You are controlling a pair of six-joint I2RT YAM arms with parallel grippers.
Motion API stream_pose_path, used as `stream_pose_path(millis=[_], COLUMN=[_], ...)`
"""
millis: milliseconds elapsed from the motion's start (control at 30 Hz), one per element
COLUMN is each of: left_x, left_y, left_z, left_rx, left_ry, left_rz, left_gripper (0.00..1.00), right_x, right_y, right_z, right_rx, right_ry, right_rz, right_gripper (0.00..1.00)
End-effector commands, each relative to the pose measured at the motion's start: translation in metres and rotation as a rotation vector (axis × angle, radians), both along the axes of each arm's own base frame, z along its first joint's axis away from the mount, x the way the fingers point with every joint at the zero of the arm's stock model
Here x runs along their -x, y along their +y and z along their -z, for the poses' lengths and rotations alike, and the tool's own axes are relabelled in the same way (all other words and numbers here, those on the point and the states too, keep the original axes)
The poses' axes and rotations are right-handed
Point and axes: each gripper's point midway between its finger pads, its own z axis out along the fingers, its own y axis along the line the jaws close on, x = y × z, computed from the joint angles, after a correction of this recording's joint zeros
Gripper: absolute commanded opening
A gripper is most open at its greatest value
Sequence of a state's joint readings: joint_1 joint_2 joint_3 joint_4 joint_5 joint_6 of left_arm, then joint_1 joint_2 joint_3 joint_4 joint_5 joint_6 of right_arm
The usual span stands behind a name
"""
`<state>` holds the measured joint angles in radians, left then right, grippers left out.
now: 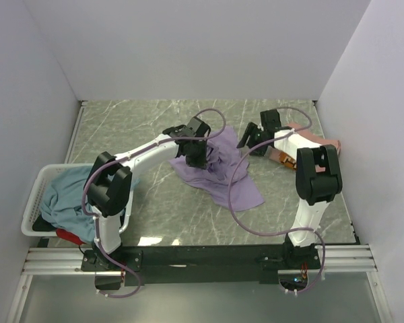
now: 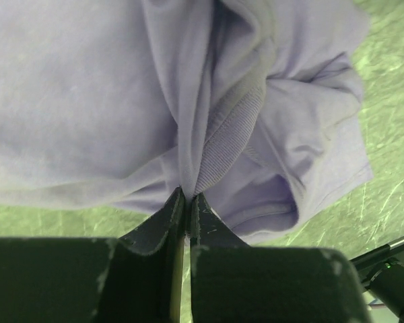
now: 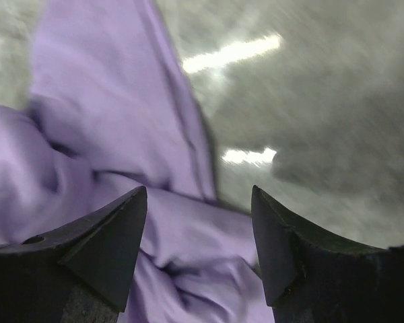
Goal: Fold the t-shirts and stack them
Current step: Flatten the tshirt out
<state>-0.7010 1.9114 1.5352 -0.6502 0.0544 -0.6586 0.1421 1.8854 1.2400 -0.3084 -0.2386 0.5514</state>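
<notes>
Top external view: lavender t-shirt (image 1: 222, 176) lies crumpled about mid-desk, on the grey marbled desk (image 1: 155, 195), between the two arms. Left jaws are raised above the desk, holding it near the collar. Right jaws are at its far-right corner.

Salmon-pink t-shirt (image 1: 316, 142) is at the right side of the desk, partly hidden behind the right arm and apart from the lavender one.

White basket (image 1: 34, 198) stands at the left near edge. Teal t-shirt (image 1: 64, 195) is bundled inside and partly covered by the left arm. Red t-shirt (image 1: 71, 235) shows as a small patch at the basket's near edge, under the teal; cannot tell if it is wholly inside.

Left wrist view: left jaws are clenched on a thin pinched fold of the lavender cloth, just beside the ribbed collar (image 2: 232, 134). Cloth fans out from the pinch in deep creases.

Right wrist view is blurred. Right jaws stand spread and released, gripping nothing. Lavender cloth lies below and between them, and its edge runs out to bare desk on the right.
</notes>
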Motion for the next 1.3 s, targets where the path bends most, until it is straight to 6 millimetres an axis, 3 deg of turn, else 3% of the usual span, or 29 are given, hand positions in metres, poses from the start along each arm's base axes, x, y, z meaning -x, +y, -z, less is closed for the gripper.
stream_pose_path(millis=[0, 167, 433, 600, 700, 800, 867, 933, 967, 1000, 1133, 1167, 1233, 1267], left_x=[-0.002, -0.002, 0.002, 0.003, 0.004, 0.006, 0.008, 0.007, 0.003, 0.001, -0.029, -0.042, -0.059, -0.069], left_y=[0.008, 0.016, 0.027, 0.034, 0.036, 0.040, 0.042, 0.045, 0.049, 0.052, 0.075, 0.089, 0.102, 0.117], left_z=[-0.025, -0.025, -0.024, -0.023, -0.018, -0.010, -0.009, -0.008, -0.010, -0.010, -0.032, -0.041, -0.062, -0.074], left_rx=[0.038, 0.029, 0.013, 0.013, 0.014, 0.013, 0.013, 0.016, 0.020, 0.023, 0.059, 0.071, 0.099, 0.107], left_ry=[-0.039, -0.032, -0.025, -0.023, -0.012, 0.006, 0.008, 0.006, 0.002, 0.002, -0.046, -0.068, -0.116, -0.143], left_rz=[-0.045, -0.068, -0.093, -0.112, -0.117, -0.125, -0.129, -0.136, -0.148, -0.157, -0.222, -0.259, -0.275, -0.307], left_gripper=[0.00, 0.00, 0.00, 0.00, 0.00, 0.00, 0.00, 0.00, 0.00, 0.00, 0.00, 0.00, 0.00, 0.00], right_x=[-0.032, -0.038, -0.044, -0.039, -0.034, -0.032, -0.031, -0.031, -0.032, -0.034, -0.050, -0.057, -0.060, -0.063], right_y=[0.019, 0.030, 0.020, 0.035, 0.052, 0.057, 0.059, 0.060, 0.060, 0.058, 0.044, 0.031, 0.021, 0.004], right_z=[-0.020, -0.004, 0.005, 0.015, 0.018, 0.022, 0.024, 0.023, 0.020, 0.016, -0.029, -0.054, -0.082, -0.111], right_rx=[0.000, 0.057, 0.165, 0.156, 0.101, 0.086, 0.087, 0.075, 0.074, 0.080, 0.050, 0.039, 0.015, 0.007], right_ry=[-0.096, -0.048, -0.037, -0.011, 0.001, 0.018, 0.031, 0.038, 0.046, 0.048, -0.019, -0.063, -0.104, -0.152], right_rz=[-0.061, -0.078, -0.046, -0.102, -0.128, -0.121, -0.132, -0.140, -0.138, -0.128, -0.082, -0.050, -0.027, 0.006], right_gripper=[0.70, 0.69, 0.68, 0.63, 0.56, 0.52, 0.45, 0.22, 0.06, 0.00, 0.00, 0.00, 0.00, 0.00])
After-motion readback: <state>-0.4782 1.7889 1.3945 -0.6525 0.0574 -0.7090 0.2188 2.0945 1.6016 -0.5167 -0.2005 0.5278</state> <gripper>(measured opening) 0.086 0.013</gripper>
